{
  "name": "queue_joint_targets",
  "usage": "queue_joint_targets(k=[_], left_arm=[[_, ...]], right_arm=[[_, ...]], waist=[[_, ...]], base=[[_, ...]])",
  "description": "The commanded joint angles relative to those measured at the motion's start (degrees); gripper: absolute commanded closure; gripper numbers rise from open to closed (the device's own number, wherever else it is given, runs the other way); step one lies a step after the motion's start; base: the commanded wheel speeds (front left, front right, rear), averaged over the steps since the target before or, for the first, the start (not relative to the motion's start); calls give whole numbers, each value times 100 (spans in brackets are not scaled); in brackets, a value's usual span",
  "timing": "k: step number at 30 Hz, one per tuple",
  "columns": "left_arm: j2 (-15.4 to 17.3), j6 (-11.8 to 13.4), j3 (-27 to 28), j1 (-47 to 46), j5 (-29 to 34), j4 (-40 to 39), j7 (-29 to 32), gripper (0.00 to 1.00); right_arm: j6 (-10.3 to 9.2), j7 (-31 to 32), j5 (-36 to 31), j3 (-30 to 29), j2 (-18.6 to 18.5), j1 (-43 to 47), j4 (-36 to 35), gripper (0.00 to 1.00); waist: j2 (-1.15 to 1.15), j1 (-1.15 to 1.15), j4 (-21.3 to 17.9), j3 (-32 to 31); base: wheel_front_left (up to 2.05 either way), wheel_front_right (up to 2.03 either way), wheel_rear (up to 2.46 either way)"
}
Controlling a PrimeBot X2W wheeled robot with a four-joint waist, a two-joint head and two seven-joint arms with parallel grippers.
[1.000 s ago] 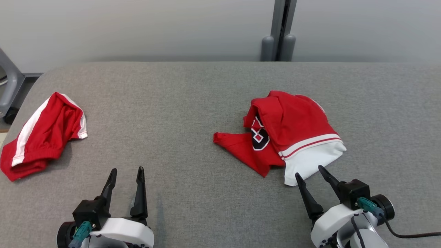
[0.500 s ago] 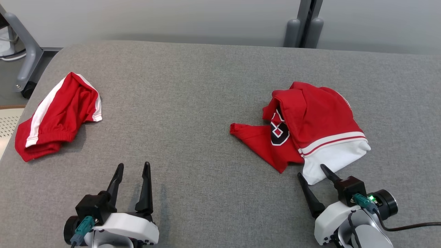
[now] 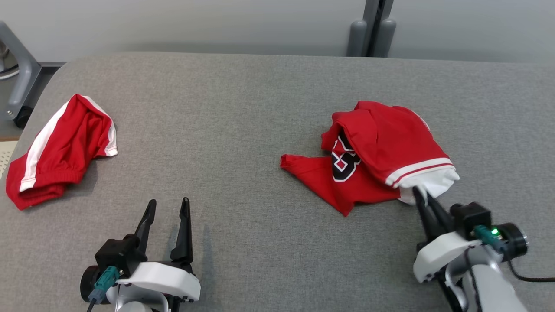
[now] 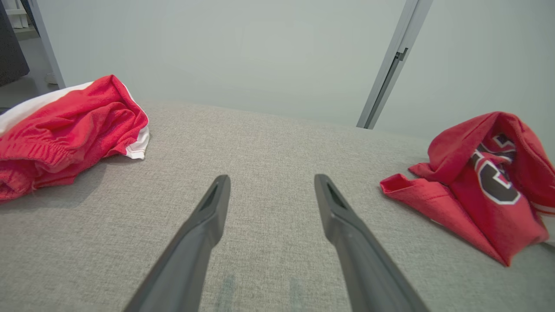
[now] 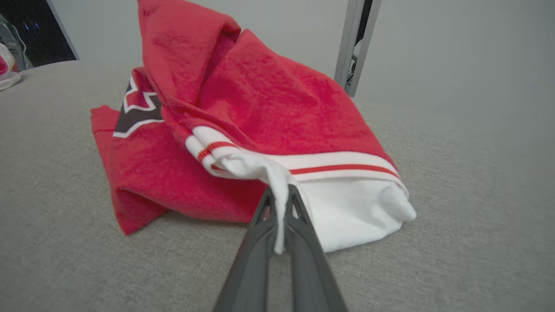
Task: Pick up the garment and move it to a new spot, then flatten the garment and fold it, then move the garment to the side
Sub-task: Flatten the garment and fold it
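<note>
Here, on grey table (image 3: 260, 108) by a perhaps panelled wall (image 3: 173, 21), right tool (image 3: 419, 194) pinches garment (image 3: 381, 138); left tool (image 3: 168, 201) gapes.

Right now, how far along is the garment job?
Nothing is finished yet. In hand: the right claw is shut on the white edge of the crumpled jersey, which lies bunched on the table. The left claw is open. Left: lifting, moving, flattening, folding, setting aside.

A fold of the red jersey (image 3: 390, 138) hides part of its black emblem (image 3: 344, 161). The left wrist view's edge cuts off the red shorts (image 4: 65, 125).
</note>
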Motion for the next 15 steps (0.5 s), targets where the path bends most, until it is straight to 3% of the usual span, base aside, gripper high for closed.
queue_joint_targets(k=[1, 9, 15], left_arm=[[24, 23, 45, -14, -16, -3, -11, 0], [22, -7, 88, 159, -77, 35, -11, 0], [25, 27, -6, 191, -132, 82, -12, 0]], right_arm=[[-1, -3, 3, -146, -50, -51, -165, 100], [-1, -3, -587, -1059, -106, -311, -1453, 100], [-1, -2, -757, -1293, -366, -600, -1903, 100]], waist=[[0, 0, -51, -54], [0, 0, -393, -306], [0, 0, -539, -404]], base=[[0, 0, 0], [0, 0, 0], [0, 0, 0]])
